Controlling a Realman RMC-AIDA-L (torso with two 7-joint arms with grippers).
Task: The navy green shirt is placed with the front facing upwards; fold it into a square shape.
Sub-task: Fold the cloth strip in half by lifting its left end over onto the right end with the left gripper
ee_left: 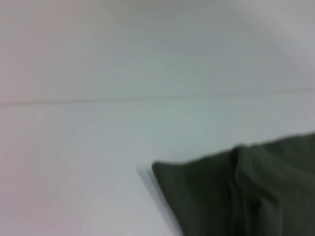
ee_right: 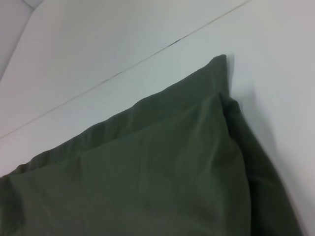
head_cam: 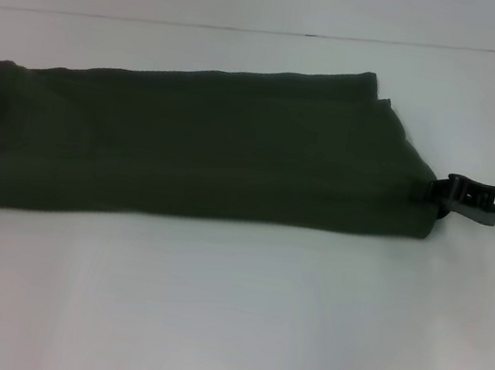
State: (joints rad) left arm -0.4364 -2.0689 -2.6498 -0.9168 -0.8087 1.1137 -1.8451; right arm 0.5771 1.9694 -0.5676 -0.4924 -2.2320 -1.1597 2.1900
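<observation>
White table (head_cam: 221,334) fills the front, bare and flat. Behind it lies the navy green shirt (head_cam: 196,152), already folded into a long dark band that runs from the left edge across to the right. No letters show on top. Two layers peek out at its far right corner.

At that right end, the right gripper (head_cam: 445,193) touches the cloth. It seems to pinch the edge, but I cannot tell for sure how its jaws stand. The left gripper is out of sight.

I think the long band now needs folding end over end, so the right end should be carried toward the left.
</observation>
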